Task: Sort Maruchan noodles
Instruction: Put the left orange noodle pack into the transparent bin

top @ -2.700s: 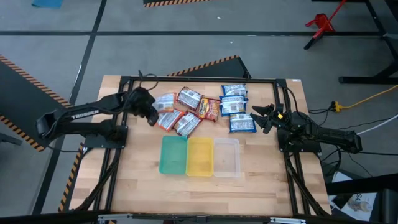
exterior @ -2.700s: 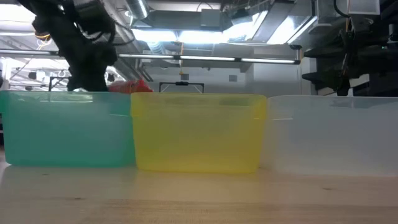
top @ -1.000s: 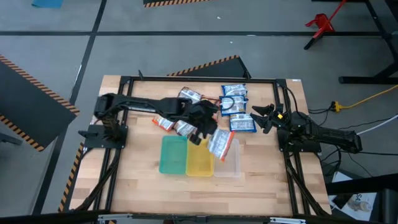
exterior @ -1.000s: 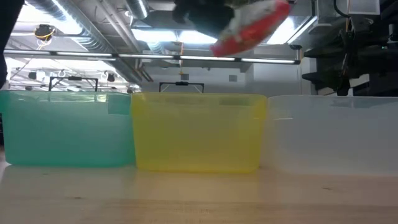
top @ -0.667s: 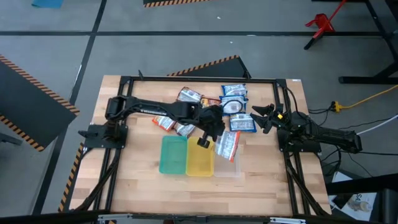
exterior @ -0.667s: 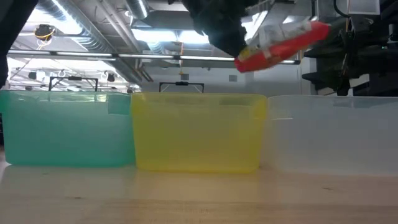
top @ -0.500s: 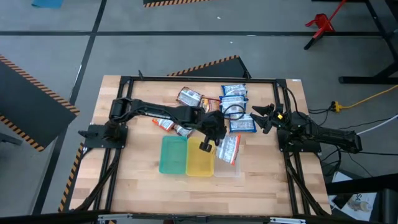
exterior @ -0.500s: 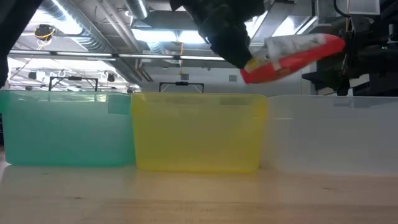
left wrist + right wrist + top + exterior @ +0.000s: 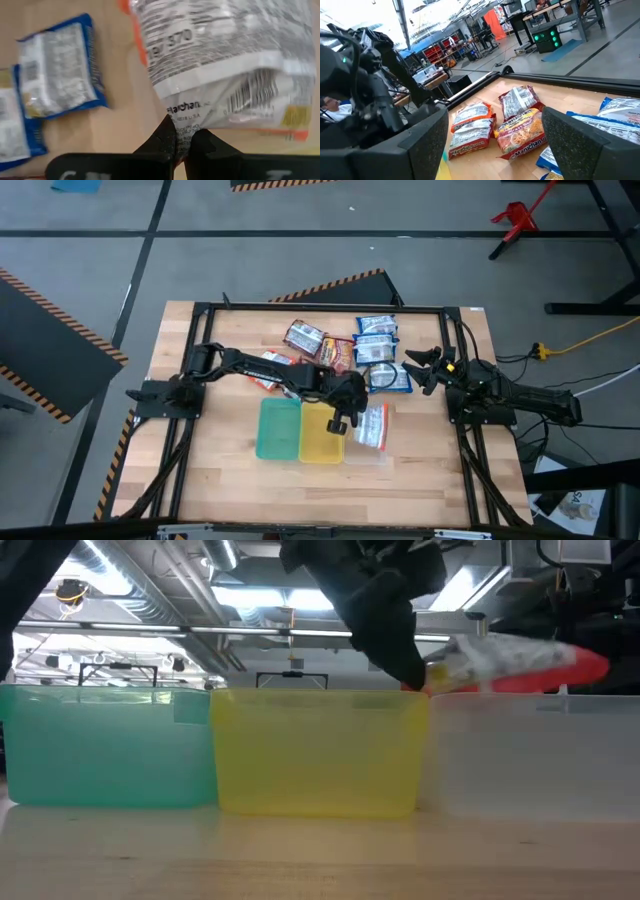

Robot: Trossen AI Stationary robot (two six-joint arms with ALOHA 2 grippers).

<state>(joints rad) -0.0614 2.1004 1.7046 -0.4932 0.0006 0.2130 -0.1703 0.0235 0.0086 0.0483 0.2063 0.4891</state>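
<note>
Three trays stand side by side near the middle of the worktop, green, yellow and clear, as the left gripper reaches across from the left edge and holds an orange-and-white packet of Maruchan noodles over the clear tray. The left wrist view shows its two dark fingers clenched on the packet's edge, printed side up. From table height the packet hangs nearly level just above the clear tray's rim, beside the yellow tray. The remaining noodle packets lie toward the far edge of the worktop: blue-and-white ones toward the far right corner, red and orange ones nearer the middle. The right gripper waits at the right edge, fingers spread apart, just beside a blue-and-white packet.
</note>
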